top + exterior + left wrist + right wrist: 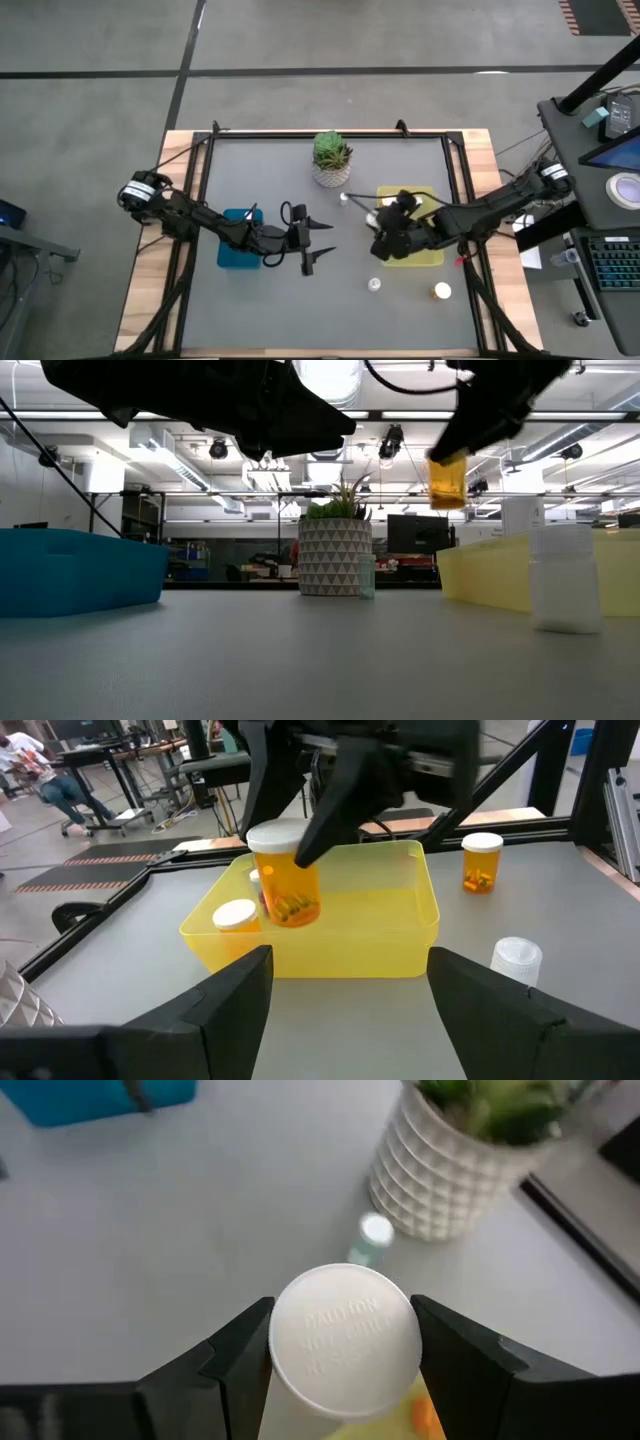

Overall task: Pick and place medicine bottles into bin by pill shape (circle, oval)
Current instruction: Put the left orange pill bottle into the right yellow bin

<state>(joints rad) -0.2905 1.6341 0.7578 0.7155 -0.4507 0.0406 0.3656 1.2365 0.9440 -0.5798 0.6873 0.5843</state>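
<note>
Above the near edge of the yellow bin (400, 925), the right tool (300, 840) holds an amber pill bottle (287, 885) just under its white cap (345, 1338). It looks light, rigid and slick; that hold suits. The left tool (318, 243) waits wide.

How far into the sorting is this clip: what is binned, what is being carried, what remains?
Done: at least one white-capped bottle lies in the yellow bin. In hand: the right tool holds an amber bottle above that bin. Left: an amber bottle and a white one stand on the table, plus a small bottle by the succulent pot. The left tool hangs open beside the blue bin.
</note>
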